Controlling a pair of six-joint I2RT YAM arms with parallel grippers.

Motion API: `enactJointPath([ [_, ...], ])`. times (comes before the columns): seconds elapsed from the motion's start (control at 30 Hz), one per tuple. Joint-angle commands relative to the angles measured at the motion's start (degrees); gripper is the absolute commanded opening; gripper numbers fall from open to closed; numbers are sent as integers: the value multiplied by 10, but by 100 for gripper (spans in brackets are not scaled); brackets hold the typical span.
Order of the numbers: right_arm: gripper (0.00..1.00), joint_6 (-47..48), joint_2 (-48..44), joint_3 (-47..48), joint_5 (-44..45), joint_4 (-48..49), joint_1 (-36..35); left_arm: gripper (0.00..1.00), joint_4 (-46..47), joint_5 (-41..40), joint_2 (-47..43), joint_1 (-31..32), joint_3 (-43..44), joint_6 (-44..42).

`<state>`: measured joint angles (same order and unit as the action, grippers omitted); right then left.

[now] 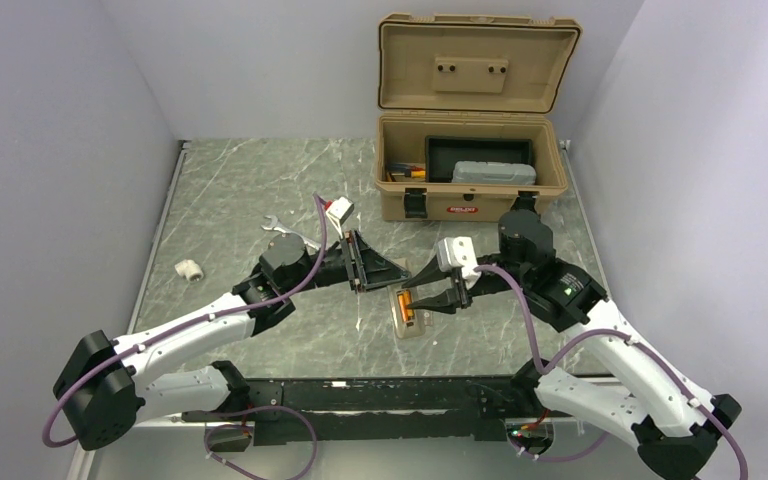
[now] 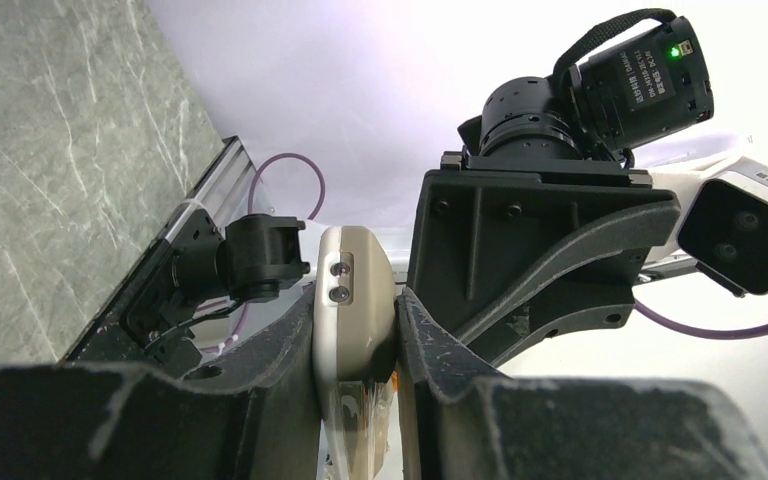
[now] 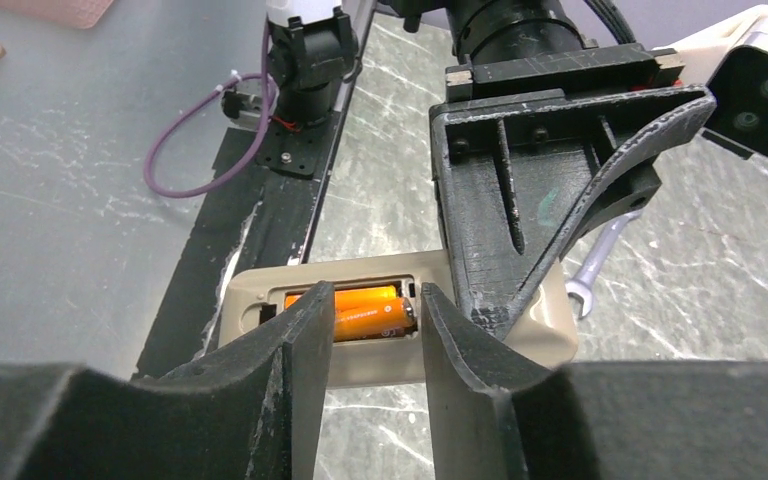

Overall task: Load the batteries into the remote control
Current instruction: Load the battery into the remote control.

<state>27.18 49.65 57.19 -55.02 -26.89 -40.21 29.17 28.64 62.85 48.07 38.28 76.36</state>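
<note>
Top view: the left hand pinches the remote control by one end over the counter, bay up, with the orange batteries showing inside.

Left wrist: jaws clamped tight on the remote's edges.

Right wrist: both cells look seated. The right hand hovers over them, fingers narrowly parted, gripping nothing. I'd judge the loading essentially done, with only a final press and letting go left.
</note>
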Motion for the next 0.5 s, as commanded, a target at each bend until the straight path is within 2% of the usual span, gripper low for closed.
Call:
enactJointPath([
  [0.0, 41, -13, -22, -12, 8, 57, 1, 0, 40, 4, -5, 0, 13, 11],
  [0.23, 42, -17, -28, -12, 17, 83, 0, 0, 42, 6, 0, 0, 16, 12],
  [0.47, 33, -10, -20, -5, 4, 64, 0, 0, 42, 6, 0, 0, 15, 12],
])
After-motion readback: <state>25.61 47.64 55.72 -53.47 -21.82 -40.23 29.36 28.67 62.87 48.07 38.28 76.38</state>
